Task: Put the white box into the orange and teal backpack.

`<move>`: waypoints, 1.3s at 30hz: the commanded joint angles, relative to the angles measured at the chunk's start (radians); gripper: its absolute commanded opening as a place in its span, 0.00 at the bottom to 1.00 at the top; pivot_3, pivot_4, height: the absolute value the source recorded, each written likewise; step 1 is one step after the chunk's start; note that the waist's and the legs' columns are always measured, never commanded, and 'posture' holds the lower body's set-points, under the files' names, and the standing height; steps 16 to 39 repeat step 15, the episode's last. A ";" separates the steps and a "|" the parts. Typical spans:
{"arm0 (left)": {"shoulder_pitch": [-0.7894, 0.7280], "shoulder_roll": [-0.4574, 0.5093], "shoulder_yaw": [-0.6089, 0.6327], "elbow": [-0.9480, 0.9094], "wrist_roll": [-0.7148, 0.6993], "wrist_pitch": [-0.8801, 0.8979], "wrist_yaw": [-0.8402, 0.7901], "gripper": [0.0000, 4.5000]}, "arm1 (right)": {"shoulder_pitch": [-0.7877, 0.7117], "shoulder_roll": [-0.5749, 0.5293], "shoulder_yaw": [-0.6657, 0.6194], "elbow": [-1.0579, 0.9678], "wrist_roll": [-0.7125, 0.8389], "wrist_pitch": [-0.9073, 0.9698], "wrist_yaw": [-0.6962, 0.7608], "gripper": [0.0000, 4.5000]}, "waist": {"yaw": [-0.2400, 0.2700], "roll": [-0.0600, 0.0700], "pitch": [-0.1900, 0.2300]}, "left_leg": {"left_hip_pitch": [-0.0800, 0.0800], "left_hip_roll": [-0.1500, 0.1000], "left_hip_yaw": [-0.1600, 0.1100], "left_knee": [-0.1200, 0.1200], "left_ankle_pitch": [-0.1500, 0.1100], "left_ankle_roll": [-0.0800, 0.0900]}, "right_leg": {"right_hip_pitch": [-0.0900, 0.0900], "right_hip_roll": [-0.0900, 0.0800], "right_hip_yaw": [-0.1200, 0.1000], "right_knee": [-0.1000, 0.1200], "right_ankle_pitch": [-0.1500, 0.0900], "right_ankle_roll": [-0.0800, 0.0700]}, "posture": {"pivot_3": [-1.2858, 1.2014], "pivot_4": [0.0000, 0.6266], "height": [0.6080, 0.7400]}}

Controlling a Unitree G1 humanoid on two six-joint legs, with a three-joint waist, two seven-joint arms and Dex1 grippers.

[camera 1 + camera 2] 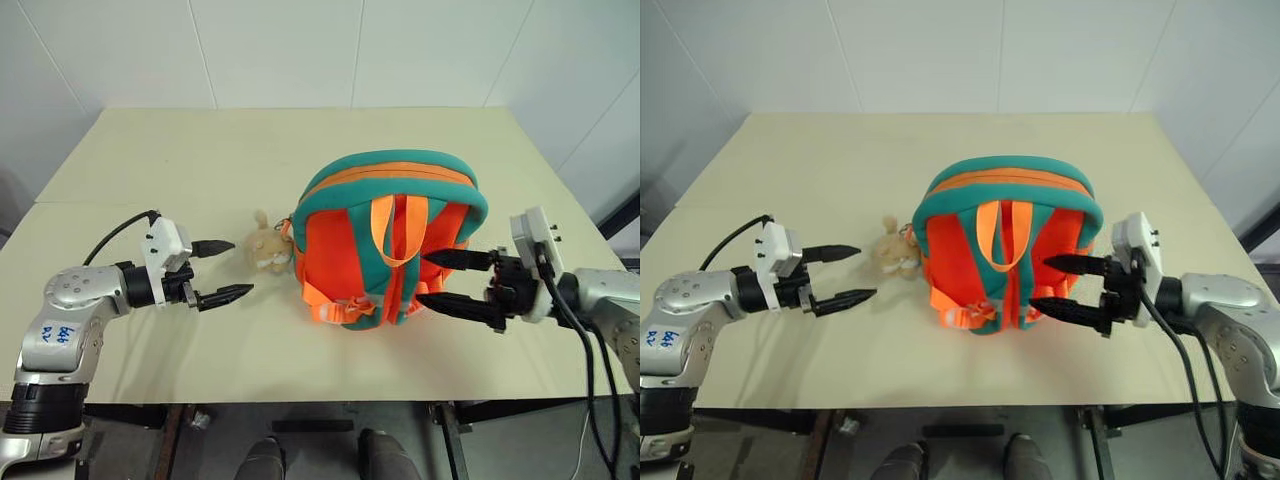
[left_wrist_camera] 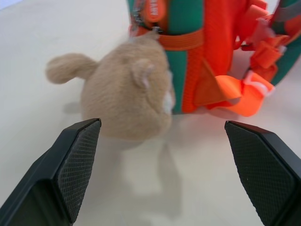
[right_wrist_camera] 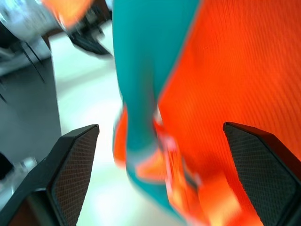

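The orange and teal backpack (image 1: 385, 240) stands upright in the middle of the table, its straps and orange webbing facing me, its top closed. A tan plush toy (image 1: 262, 249) hangs at its left side. The white box is hidden. My left gripper (image 1: 228, 270) is open, just left of the plush toy, holding nothing; the left wrist view shows the toy (image 2: 126, 96) between its spread fingers. My right gripper (image 1: 438, 279) is open at the backpack's right side, its fingertips close to the fabric (image 3: 225, 70), nothing held.
The beige table (image 1: 200, 160) stretches wide behind and to the left of the backpack. White walls (image 1: 300, 50) close off the far edge. Black cables (image 1: 585, 350) trail from my right arm over the table's near right corner.
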 commanded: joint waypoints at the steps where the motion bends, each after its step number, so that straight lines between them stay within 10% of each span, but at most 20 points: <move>1: 0.030 -0.014 0.027 -0.076 -0.032 0.008 0.038 1.00 | 0.030 -0.033 -0.051 0.094 -0.103 -0.162 0.039 1.00 | -0.003 0.000 0.000 | 0.001 0.000 0.001 0.000 0.000 0.000 | 0.001 0.000 0.000 -0.001 0.000 -0.002 | 0.52 0.24 1.00; 10: 0.040 -0.019 0.013 -0.042 -0.005 -0.066 0.047 1.00 | -0.002 0.023 -0.038 0.359 -0.273 -0.477 0.005 1.00 | -0.010 0.000 0.000 | 0.004 0.001 0.003 0.000 0.001 0.001 | 0.002 0.000 0.001 -0.001 0.000 -0.008 | 0.52 0.24 1.00; 39: 0.026 -0.017 -0.001 -0.030 0.002 -0.085 0.047 1.00 | -0.005 0.045 -0.020 0.328 -0.270 -0.478 0.003 1.00 | -0.007 0.000 0.000 | 0.004 0.001 0.003 0.000 0.001 0.000 | 0.002 0.000 0.001 -0.001 0.001 -0.005 | 0.52 0.24 1.00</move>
